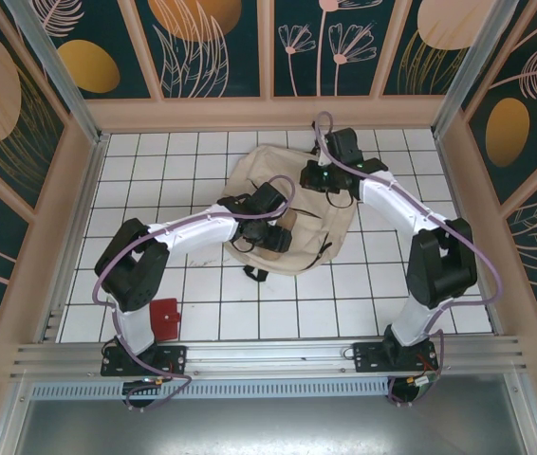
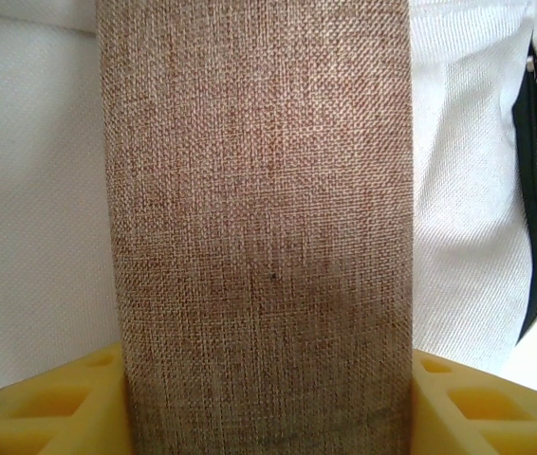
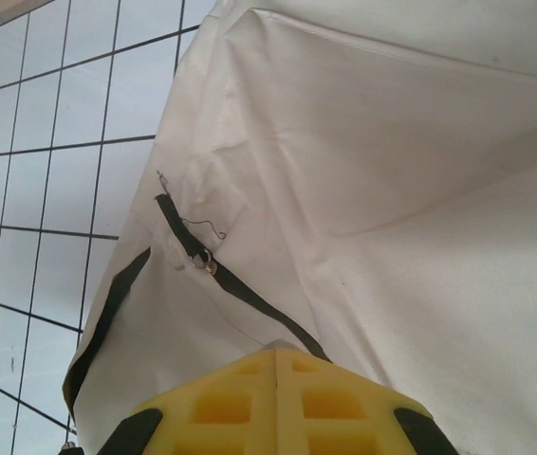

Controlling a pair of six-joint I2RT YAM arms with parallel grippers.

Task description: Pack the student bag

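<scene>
Red flat item (image 1: 164, 318) sits at 7 o'clock on the desk (image 1: 382, 284), by the left arm's base. Left pincer (image 2: 267, 417) has its jaws apart, grasping a brown woven item (image 2: 259, 190) that fills the gap between the yellow fingers (image 2: 41, 412), over the bag (image 1: 249, 175). Bag lies mid-desk, toward 12 o'clock. Right pincer (image 3: 276, 365) is at the bag's 1 o'clock edge — shut and empty above the cream fabric by the black zipper (image 3: 249, 294).

Bright, even light w/ soft shadows; pics sharp.
</scene>
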